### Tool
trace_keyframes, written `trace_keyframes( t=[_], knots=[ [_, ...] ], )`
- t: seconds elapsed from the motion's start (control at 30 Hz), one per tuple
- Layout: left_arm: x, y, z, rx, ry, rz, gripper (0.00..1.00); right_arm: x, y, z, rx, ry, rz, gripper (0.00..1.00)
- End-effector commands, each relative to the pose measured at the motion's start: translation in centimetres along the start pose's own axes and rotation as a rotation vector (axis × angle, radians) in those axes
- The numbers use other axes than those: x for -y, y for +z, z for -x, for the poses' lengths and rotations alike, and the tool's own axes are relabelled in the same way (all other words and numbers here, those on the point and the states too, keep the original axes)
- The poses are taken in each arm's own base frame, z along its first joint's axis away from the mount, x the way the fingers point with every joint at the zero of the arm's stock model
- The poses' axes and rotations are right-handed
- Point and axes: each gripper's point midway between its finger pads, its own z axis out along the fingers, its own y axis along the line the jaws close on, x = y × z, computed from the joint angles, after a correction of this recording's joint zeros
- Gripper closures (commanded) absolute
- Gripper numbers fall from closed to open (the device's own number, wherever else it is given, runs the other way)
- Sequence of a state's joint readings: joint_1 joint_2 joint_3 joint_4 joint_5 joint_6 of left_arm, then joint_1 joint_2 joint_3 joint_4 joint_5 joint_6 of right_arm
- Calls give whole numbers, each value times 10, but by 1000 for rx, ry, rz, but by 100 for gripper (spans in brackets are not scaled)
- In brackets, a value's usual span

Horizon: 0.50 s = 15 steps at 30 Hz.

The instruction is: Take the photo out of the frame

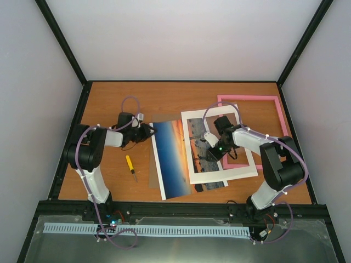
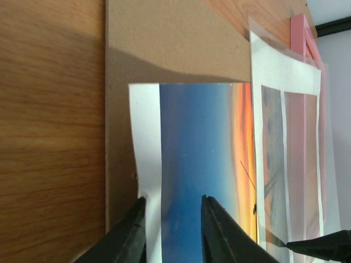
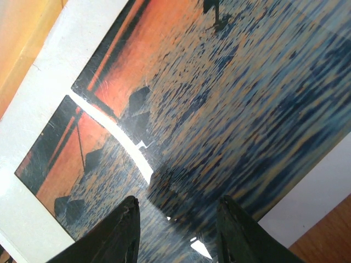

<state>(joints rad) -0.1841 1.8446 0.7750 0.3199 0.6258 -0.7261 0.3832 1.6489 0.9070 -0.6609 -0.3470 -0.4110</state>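
The photo [image 1: 173, 159], blue and orange, lies flat mid-table on the brown backing board [image 1: 152, 172], out of the pink frame [image 1: 249, 99] at the back right. A white mat [image 1: 219, 176] covers the photo's right part and overlaps the frame. My left gripper [image 1: 148, 132] is closing over the photo's far left corner; in the left wrist view [image 2: 173, 200] its fingers straddle the photo [image 2: 203, 142] by its white border. My right gripper [image 1: 211, 145] is partly shut low over the mat's window; in the right wrist view [image 3: 178, 200] the photo's water [image 3: 247, 82] fills the space under it.
A yellow screwdriver [image 1: 130, 167] lies on the table left of the backing board. The backing board [image 2: 164, 44], mat [image 2: 282, 71] and frame edge [image 2: 300, 30] show in the left wrist view. Black posts and white walls enclose the table.
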Motion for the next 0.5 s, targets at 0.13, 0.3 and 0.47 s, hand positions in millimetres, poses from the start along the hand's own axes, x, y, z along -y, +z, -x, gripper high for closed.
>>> trace_keyframes(
  t=[0.13, 0.3, 0.47],
  knots=[
    [-2, 6, -6, -32, 25, -24, 83, 5, 10, -13, -67, 4, -25, 60],
    [3, 5, -7, -37, 35, -57, 85, 5, 10, -13, -68, 4, -24, 60],
    [9, 5, -8, -42, 47, -84, 84, 5, 10, -13, -68, 4, -26, 61]
  ],
)
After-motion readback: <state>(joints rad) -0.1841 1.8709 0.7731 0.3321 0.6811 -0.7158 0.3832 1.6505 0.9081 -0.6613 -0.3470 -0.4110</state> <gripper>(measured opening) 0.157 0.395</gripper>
